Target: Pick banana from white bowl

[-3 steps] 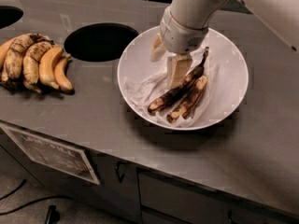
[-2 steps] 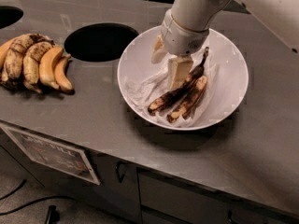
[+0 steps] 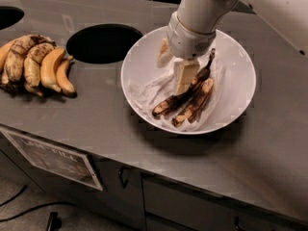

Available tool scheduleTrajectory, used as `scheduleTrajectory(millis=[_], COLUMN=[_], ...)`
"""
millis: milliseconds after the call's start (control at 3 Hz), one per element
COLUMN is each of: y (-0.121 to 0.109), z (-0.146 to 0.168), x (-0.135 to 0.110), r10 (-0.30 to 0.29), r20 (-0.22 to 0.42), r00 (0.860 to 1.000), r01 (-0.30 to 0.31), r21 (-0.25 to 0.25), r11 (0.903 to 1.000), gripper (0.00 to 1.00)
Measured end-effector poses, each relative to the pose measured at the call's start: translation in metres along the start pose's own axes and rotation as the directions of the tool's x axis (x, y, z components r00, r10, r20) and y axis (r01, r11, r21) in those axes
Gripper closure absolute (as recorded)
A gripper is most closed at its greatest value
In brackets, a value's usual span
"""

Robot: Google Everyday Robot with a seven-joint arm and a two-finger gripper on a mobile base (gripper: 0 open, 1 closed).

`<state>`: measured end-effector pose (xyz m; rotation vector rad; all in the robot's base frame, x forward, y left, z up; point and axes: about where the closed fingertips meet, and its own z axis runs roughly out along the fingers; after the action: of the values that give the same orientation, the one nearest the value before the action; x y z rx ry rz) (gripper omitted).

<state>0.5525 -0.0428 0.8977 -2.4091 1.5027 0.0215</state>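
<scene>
The white bowl [image 3: 236, 57] with its crinkled white liner stands on the grey counter, right of centre. In it lies the slim, almost black banana [image 3: 174, 101], its long thin stem [image 3: 210, 59] pointing up to the back right. A shorter banana with pale yellow patches [image 3: 196, 101] lies right beside it. My gripper [image 3: 173, 65] reaches down into the bowl from above, over the back left part of the liner. Its cream fingers [image 3: 184, 76] are spread apart; one rests at the dark banana's left side. Nothing is held.
A yellow-and-brown bunch of bananas [image 3: 33, 64] lies at the counter's left. A round dark hole [image 3: 103, 43] opens in the counter between bunch and bowl; another hole [image 3: 7, 16] is at the far left. Cabinet fronts with a label [image 3: 53, 160] are below the counter edge.
Almost nothing. The arm and gripper hold nearly the same place over the bowl, and the bananas have not moved.
</scene>
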Motion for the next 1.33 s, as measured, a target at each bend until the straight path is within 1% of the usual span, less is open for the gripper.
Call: scheduleTrajectory(millis=[333,667,1333], y=[0.0024,0.0027,0.0095], z=[0.0022,0.0024,0.0096], x=[0.0036,0.0038,0.0083], r10=[0.003,0.003,0.015], r20=[0.000,0.000,0.003], r00=[1.000,1.000,1.000], r01=[-0.003,-0.003,-0.015], r21=[-0.018,-0.020,-0.049], r11=[0.9998,0.9998,0.9987], gripper=[0.41,0.41,0.42])
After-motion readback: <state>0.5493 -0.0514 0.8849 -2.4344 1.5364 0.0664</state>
